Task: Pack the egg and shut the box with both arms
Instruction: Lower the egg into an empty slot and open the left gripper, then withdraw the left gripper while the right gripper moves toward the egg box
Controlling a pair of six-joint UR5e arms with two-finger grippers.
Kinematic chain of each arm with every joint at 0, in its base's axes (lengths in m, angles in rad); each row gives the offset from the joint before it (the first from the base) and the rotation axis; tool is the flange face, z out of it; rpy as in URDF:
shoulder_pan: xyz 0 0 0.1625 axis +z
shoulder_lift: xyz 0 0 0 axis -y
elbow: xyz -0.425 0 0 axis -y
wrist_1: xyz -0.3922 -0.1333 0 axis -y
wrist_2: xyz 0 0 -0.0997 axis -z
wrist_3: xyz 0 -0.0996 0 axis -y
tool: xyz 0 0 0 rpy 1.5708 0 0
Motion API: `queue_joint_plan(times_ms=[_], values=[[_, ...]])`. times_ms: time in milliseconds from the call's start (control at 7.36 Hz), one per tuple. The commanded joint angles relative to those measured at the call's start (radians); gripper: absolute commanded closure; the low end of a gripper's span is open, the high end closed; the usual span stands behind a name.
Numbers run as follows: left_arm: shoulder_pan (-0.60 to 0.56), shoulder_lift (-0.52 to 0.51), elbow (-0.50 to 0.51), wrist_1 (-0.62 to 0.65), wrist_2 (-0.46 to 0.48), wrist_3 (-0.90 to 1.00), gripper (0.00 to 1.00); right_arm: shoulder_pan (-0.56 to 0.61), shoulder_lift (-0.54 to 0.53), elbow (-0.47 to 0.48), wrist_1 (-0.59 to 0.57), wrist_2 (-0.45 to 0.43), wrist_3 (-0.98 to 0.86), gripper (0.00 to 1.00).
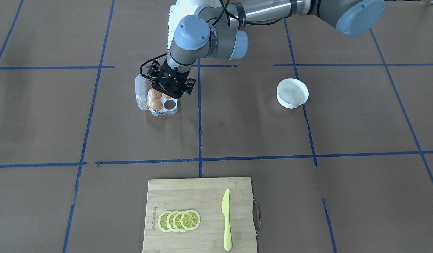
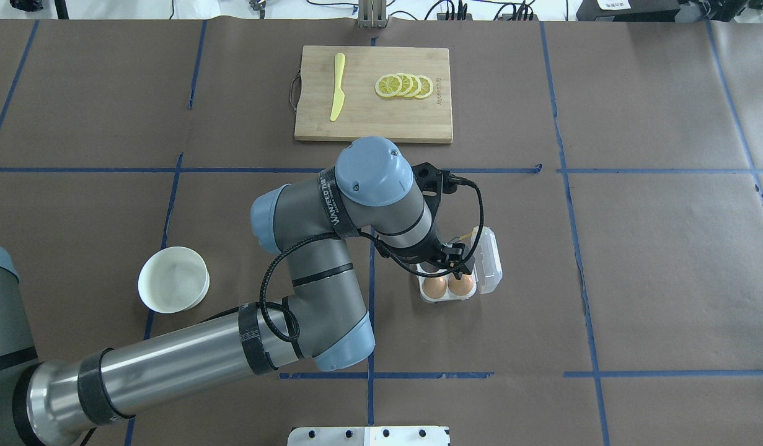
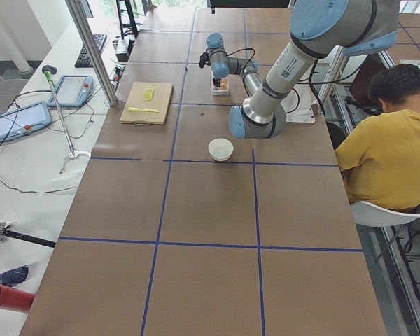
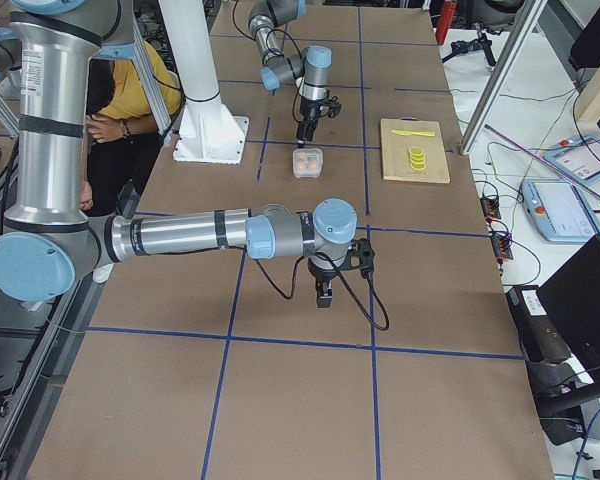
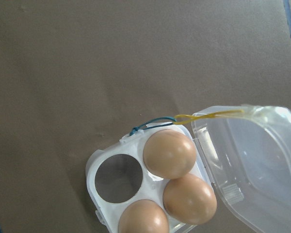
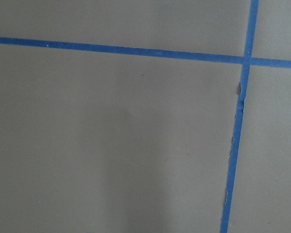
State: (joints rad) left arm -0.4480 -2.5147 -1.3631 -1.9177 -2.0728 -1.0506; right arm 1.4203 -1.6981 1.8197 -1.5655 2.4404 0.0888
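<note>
Nearest the robot, the left arm point(image 2: 331, 297) reaches across the brown paper-covered surface point(image 2: 635, 260). A black strap point(image 2: 329, 204) on it carries white lettering too blurred to read with certainty. Beside the arm, on the robot's left, stands a white bowl point(image 2: 173, 279).

Further out, the left tool point(image 1: 171, 89) hangs right above the box point(image 5: 94, 162). Its fingertips show in no view, so I cannot tell whether it is released or clenched. The box lies on the surface with its clear lid point(image 5: 252, 160) swung open toward the robot's right.

Three of the four cells are filled. The first egg point(image 5: 169, 153) sits next to the yellow string point(image 5: 208, 115), the second egg point(image 5: 189, 199) is against the lid hinge, and the third egg point(image 5: 143, 218) is beside it. The empty cell point(image 5: 119, 178) is on the side away from the lid and away from the robot.

The right tool point(image 4: 325, 292) hovers low over bare surface, well apart from the box toward the robot's right. It shows only in the side view, so I cannot tell its state.

Farthest out lies a wooden cutting board point(image 2: 369, 118) with overlapping lemon slices point(image 2: 405, 85) and a yellow knife point(image 2: 337, 87). A burnt-in mark point(image 1: 153, 218) runs along one edge, too small to read.
</note>
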Motion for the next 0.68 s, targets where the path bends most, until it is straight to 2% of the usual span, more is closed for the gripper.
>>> queue_joint_plan(times_ms=[0, 136, 272, 407, 543], values=[[-0.049, 0.077, -0.069, 0.009, -0.073, 0.012, 0.01, -0.033, 0.000, 0.001, 0.068, 0.011, 0.011, 0.00], [-0.078, 0.162, -0.159, 0.011, -0.110, 0.023, 0.01, -0.073, 0.002, 0.006, 0.077, 0.009, 0.082, 0.00], [-0.116, 0.222, -0.216, 0.019, -0.110, 0.055, 0.01, -0.136, 0.002, 0.019, 0.144, 0.006, 0.211, 0.00], [-0.161, 0.264, -0.228, 0.019, -0.109, 0.076, 0.01, -0.218, 0.002, 0.020, 0.282, -0.001, 0.402, 0.00], [-0.196, 0.322, -0.264, 0.019, -0.109, 0.152, 0.01, -0.324, 0.012, 0.020, 0.415, -0.051, 0.586, 0.00]])
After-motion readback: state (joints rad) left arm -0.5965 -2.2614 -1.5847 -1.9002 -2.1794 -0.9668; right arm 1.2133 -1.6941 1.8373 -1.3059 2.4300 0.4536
